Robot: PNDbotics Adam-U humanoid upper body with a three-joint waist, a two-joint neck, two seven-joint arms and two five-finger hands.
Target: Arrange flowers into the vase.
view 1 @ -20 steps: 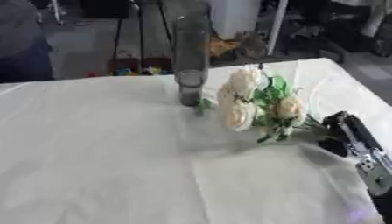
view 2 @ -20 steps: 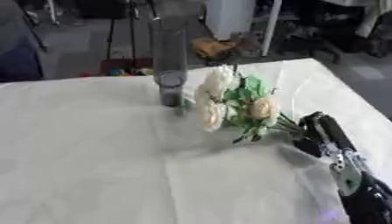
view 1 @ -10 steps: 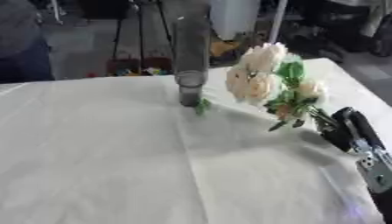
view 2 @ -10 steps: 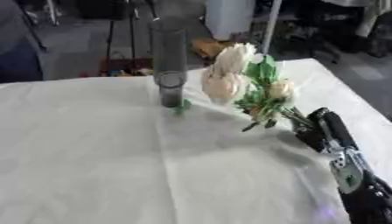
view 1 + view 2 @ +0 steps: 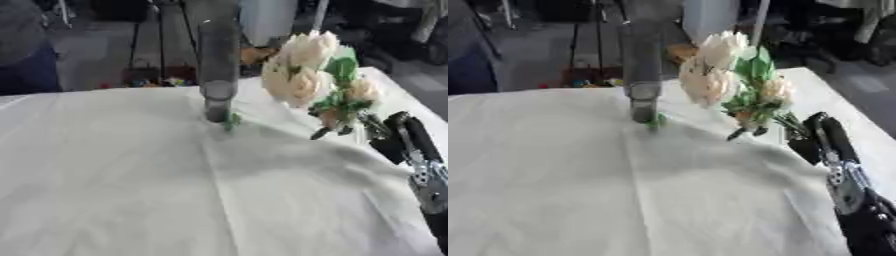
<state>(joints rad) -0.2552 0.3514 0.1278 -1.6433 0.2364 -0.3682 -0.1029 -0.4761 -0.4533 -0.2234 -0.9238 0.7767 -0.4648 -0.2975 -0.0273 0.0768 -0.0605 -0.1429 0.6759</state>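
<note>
Cream blooms, green leaves: flowers (image 5: 315,75) bunched, lifted at a slant, stems gripped by right hand (image 5: 404,142).

No text, label or number is legible.

Your table (image 5: 105,190) is covered in a pale matt cloth, soft-looking, with shallow creases and folds running across it. The vase (image 5: 219,70) you have before you is a tall grey see-through tube, glass or clear plastic, smooth, with a dull sheen rather than a bright gloss. The flowers (image 5: 311,75) look matt throughout: cream petals with a soft, cloth-like surface and flat green leaves; you cannot tell real from artificial here. Your right hand (image 5: 404,140) is mostly black and matt, like hard plastic, with silver metal-looking parts lower on the arm that catch a little light.
</note>
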